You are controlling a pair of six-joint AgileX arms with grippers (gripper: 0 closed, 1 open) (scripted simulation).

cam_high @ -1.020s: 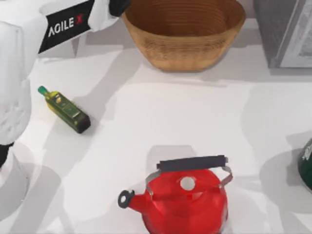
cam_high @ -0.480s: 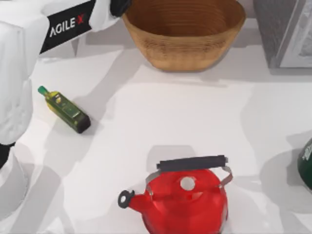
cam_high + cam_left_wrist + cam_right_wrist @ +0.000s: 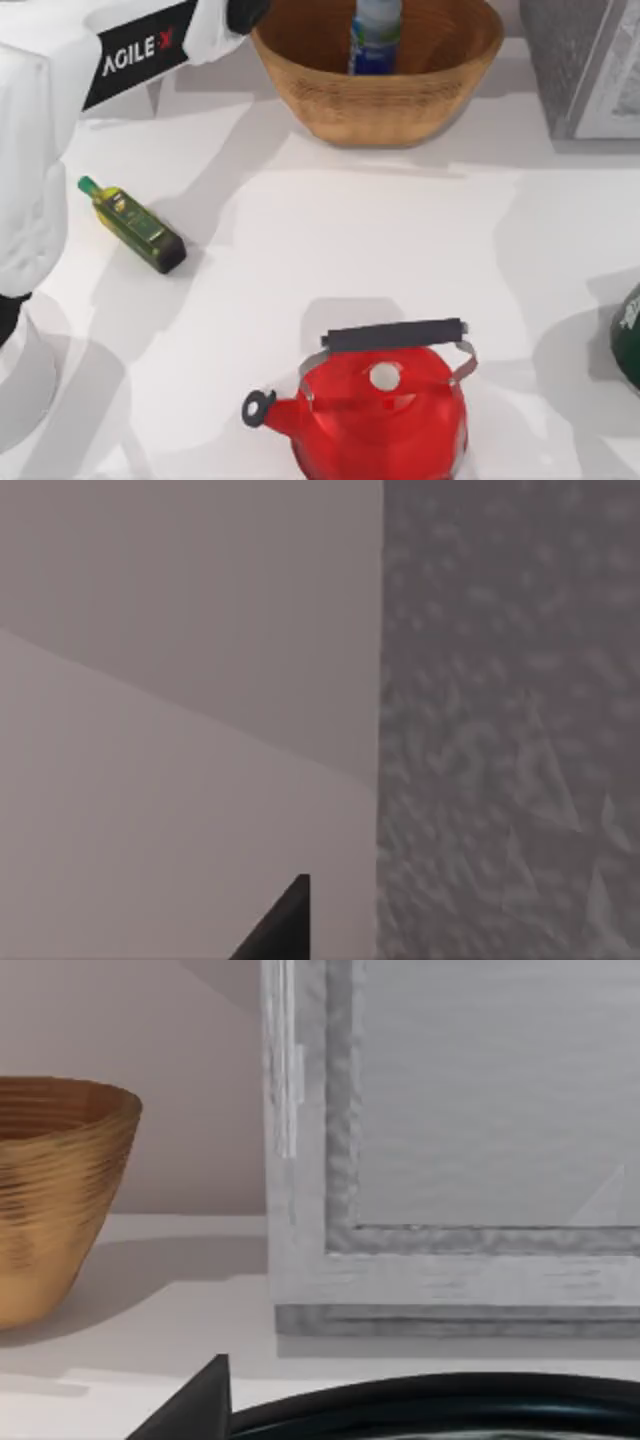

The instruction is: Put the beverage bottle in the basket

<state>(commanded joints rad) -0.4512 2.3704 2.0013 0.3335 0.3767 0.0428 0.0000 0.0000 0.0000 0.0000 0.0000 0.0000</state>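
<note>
You could not tell either gripper's finger state. Your left arm (image 3: 140, 50) reached along the table's top-left, beside the basket (image 3: 400, 105). The beverage bottle (image 3: 376, 38) stood upright inside the basket. Oil bottle (image 3: 132, 225) lay left.

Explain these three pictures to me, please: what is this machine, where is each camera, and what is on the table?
This is a rendered simulation of two AgileX robot arms at a white table. The top view looks straight down; the white left arm reaches in at the top-left corner. The other two pictures come from cameras on the arms' wrists.

On the table stand a woven basket at the back with the beverage bottle inside it, a yellow-green oil bottle lying at the left, and a red kettle in front. A grey box sits at the back right.

The right wrist view faces that box, with the basket beside it. I can see nothing held.
</note>
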